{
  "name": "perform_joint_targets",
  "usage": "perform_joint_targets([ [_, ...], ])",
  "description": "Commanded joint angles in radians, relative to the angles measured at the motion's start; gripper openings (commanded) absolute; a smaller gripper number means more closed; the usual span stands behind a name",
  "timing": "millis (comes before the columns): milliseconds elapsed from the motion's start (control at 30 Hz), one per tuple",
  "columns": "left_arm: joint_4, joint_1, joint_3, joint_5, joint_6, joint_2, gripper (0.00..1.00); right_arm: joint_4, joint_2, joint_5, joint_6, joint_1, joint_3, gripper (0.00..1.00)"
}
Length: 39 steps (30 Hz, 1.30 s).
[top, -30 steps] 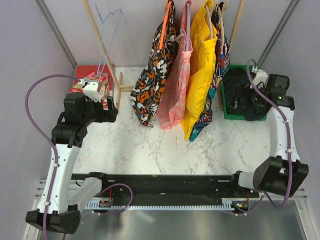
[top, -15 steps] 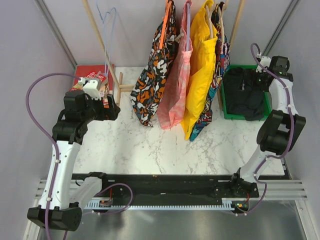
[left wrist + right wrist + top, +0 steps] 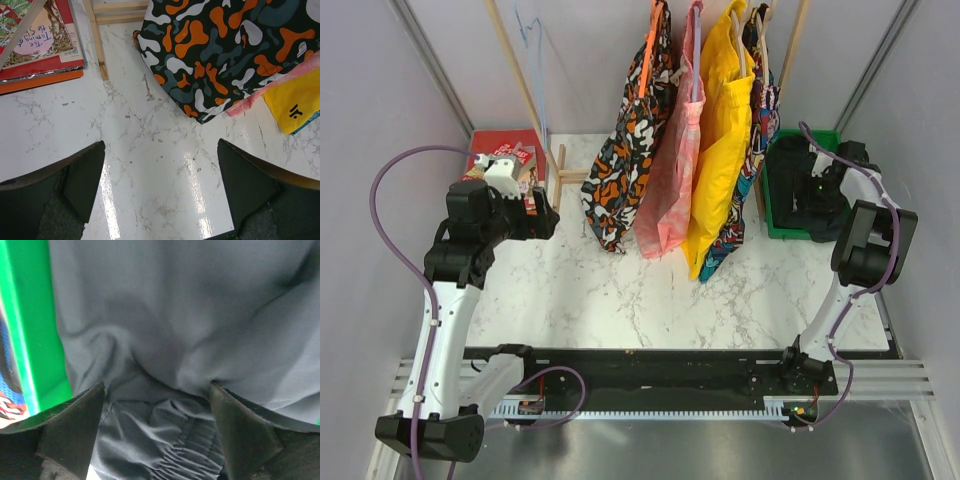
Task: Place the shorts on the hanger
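The black shorts (image 3: pixel 788 165) lie crumpled in a green bin (image 3: pixel 767 218) at the back right. My right gripper (image 3: pixel 816 196) reaches down into the bin. In the right wrist view it (image 3: pixel 157 390) is open, its fingers wide apart and pressed against the shorts (image 3: pixel 175 315), with the gathered waistband fabric between them. The pale-blue wire hanger (image 3: pixel 532 75) hangs at the back left beside a slanted wooden post, empty. My left gripper (image 3: pixel 545 222) hovers below it over the marble table (image 3: pixel 150 115), open (image 3: pixel 161 150) and holding nothing.
Several garments hang from a rail at the back centre: an orange-black-white patterned one (image 3: pixel 632 150), a pink one (image 3: pixel 675 170) and a yellow one (image 3: pixel 720 150). Red books (image 3: pixel 505 160) lie at the back left by the wooden post's base (image 3: pixel 97 45).
The right arm swung up and back, then dropped its gripper into the green bin onto the shorts. The hanger has swung slightly. The left arm has stayed put.
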Motion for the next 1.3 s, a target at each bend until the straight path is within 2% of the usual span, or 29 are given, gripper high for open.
perform_joint_targets([
  [0, 0.066, 0.006, 0.011, -0.006, -0.047, 0.007, 0.99, 0.02, -0.005, -0.011, -0.033, 0.004, -0.021, 0.78],
  [33, 0.072, 0.006, 0.011, -0.003, -0.047, 0.007, 1.0, 0.01, 0.0, -0.022, -0.036, 0.005, -0.006, 0.73],
  [67, 0.086, 0.006, 0.008, 0.003, -0.048, 0.005, 1.0, -0.028, 0.012, -0.055, -0.044, 0.004, 0.009, 0.57],
  [100, 0.094, 0.006, 0.008, 0.02, -0.048, 0.005, 0.99, -0.05, 0.014, -0.075, -0.048, 0.004, 0.047, 0.45],
  [133, 0.101, 0.006, 0.011, 0.034, -0.05, 0.004, 1.0, -0.072, 0.012, -0.097, -0.051, 0.004, 0.067, 0.23],
  [167, 0.106, 0.006, 0.019, 0.043, -0.05, 0.005, 0.99, -0.102, -0.005, -0.134, -0.047, 0.001, 0.083, 0.13],
  [233, 0.108, 0.005, 0.034, 0.071, -0.04, 0.013, 0.99, -0.131, -0.035, -0.175, -0.039, 0.001, 0.132, 0.0],
  [533, 0.14, 0.006, 0.057, 0.218, 0.061, 0.004, 0.99, -0.15, -0.356, -0.367, 0.151, -0.033, 0.241, 0.0],
  [667, 0.184, 0.006, 0.051, 0.291, 0.113, -0.028, 0.99, -0.029, -0.549, -0.415, 0.309, -0.06, 0.206, 0.0],
  [767, 0.197, 0.005, 0.074, 0.409, 0.154, -0.041, 0.99, 0.035, -0.662, -0.418, 0.418, -0.068, 0.202, 0.0],
  [900, 0.2, 0.005, 0.115, 0.534, 0.159, -0.031, 0.99, 0.065, -0.741, -0.502, 0.492, -0.067, 0.264, 0.0],
  [1033, 0.2, 0.005, 0.143, 0.578, 0.147, -0.021, 0.99, 0.072, -0.758, -0.655, 0.567, -0.067, 0.318, 0.0],
  [1133, 0.2, 0.005, 0.14, 0.618, 0.148, -0.03, 0.98, 0.149, -0.753, -0.815, 0.711, -0.067, 0.289, 0.0],
  [1167, 0.201, 0.005, 0.129, 0.635, 0.151, -0.036, 0.98, 0.271, -0.767, -0.856, 0.839, -0.056, 0.254, 0.0],
  [1233, 0.203, 0.005, 0.122, 0.652, 0.153, -0.048, 0.97, 0.406, -0.798, -0.902, 0.938, -0.029, 0.114, 0.0],
  [1267, 0.203, 0.005, 0.116, 0.675, 0.154, -0.053, 0.96, 0.507, -0.83, -0.905, 0.965, 0.025, 0.068, 0.0],
])
